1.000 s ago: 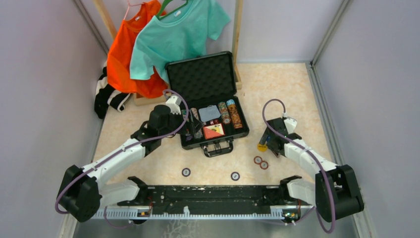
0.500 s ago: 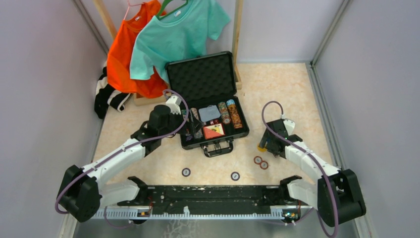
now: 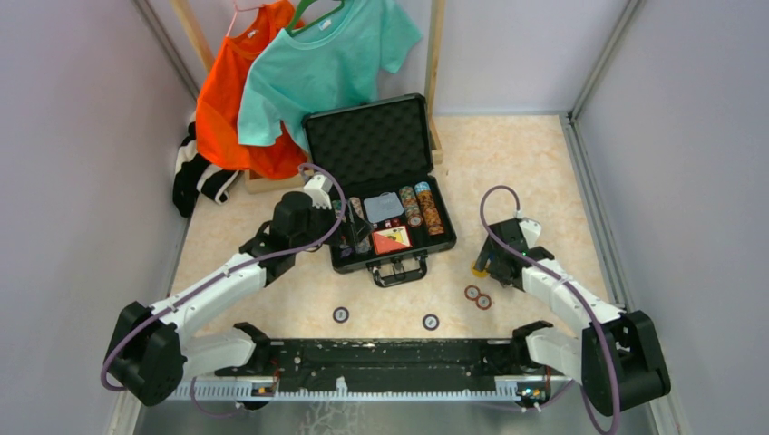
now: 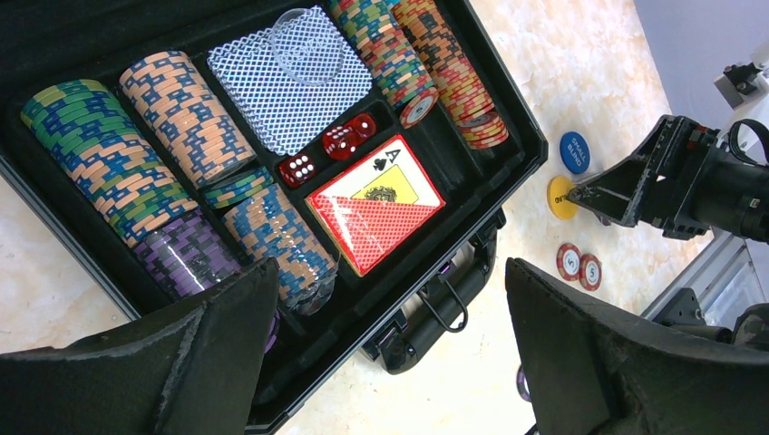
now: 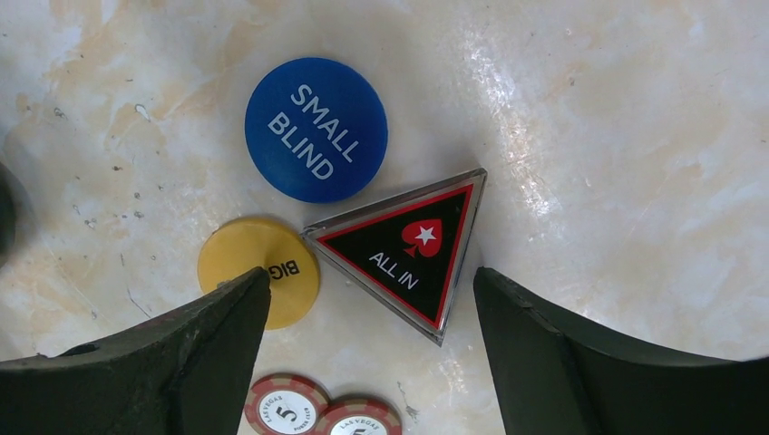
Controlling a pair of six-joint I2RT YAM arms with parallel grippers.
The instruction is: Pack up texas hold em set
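Note:
The black briefcase lies open mid-table, its foam lid upright. It holds rows of multicoloured chips, a blue card deck, red dice and the red-orange card box. My left gripper is open and empty above the case's front left part; it also shows in the left wrist view. My right gripper is open and empty, low over the table right of the case. Its jaws stand either side of a yellow button and a black triangular ALL IN marker, below a blue button.
Two red 5 chips lie just below the right gripper. Two more loose chips lie near the front rail. An orange shirt and a teal shirt hang on a wooden rack behind the case. Walls close in left and right.
The right gripper has shifted slightly toward the near edge over the buttons. The left arm and the case have not moved.

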